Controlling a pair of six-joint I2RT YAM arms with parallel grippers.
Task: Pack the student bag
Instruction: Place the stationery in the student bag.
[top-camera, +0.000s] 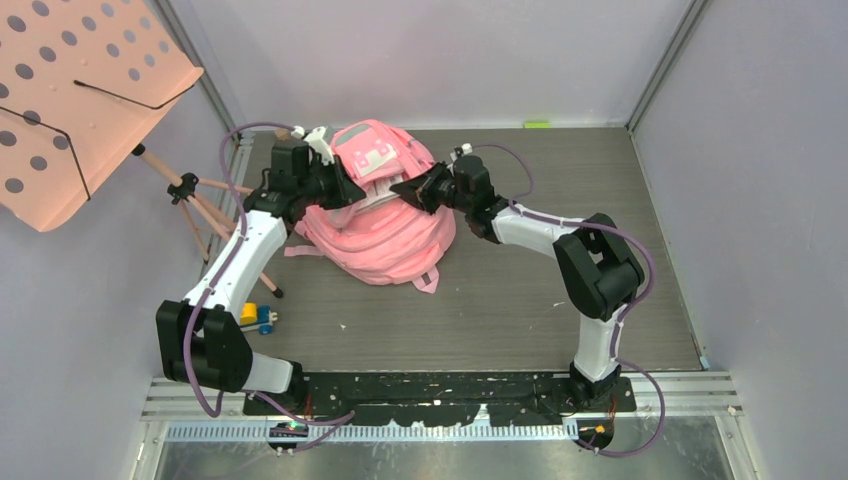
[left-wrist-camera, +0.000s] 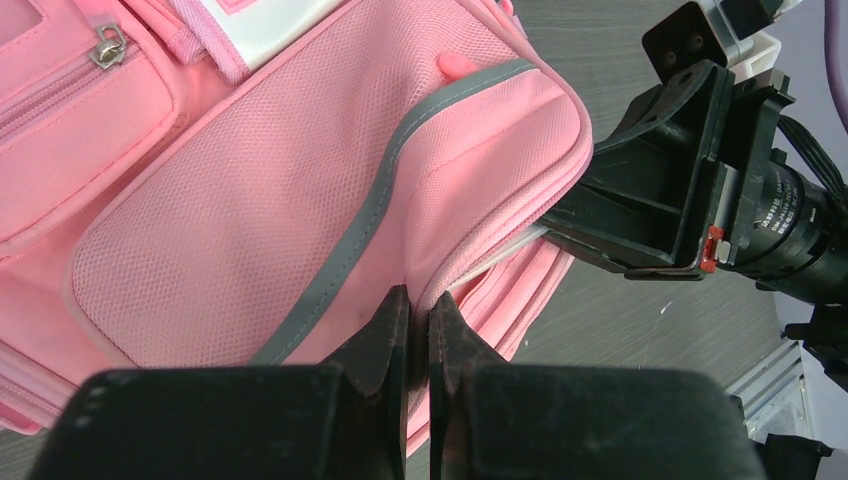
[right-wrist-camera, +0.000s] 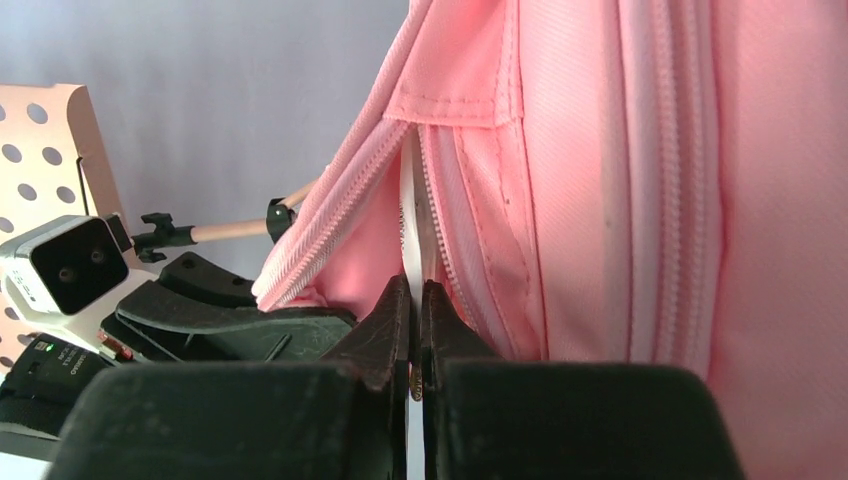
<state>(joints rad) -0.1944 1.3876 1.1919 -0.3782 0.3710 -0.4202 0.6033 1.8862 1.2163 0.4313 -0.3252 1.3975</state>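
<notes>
Pink student bag (top-camera: 385, 235): left fingers (left-wrist-camera: 385, 340) pinch its flap, right fingers (right-wrist-camera: 385, 330) clamp a white sheet (right-wrist-camera: 411, 200); best fed parallel to the zipper (right-wrist-camera: 340, 205).

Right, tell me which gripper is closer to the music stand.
Left. The left gripper, shut on the student bag at its left edge, sits beside the legs of the music stand; the right gripper, pinching a white sheet, is across the bag, farther off.

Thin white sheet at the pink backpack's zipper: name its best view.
Right wrist: the thin white sheet runs from the shut right gripper into the pink fabric backpack's open zipper. Left wrist shows only its edge; top view, a sliver.
</notes>
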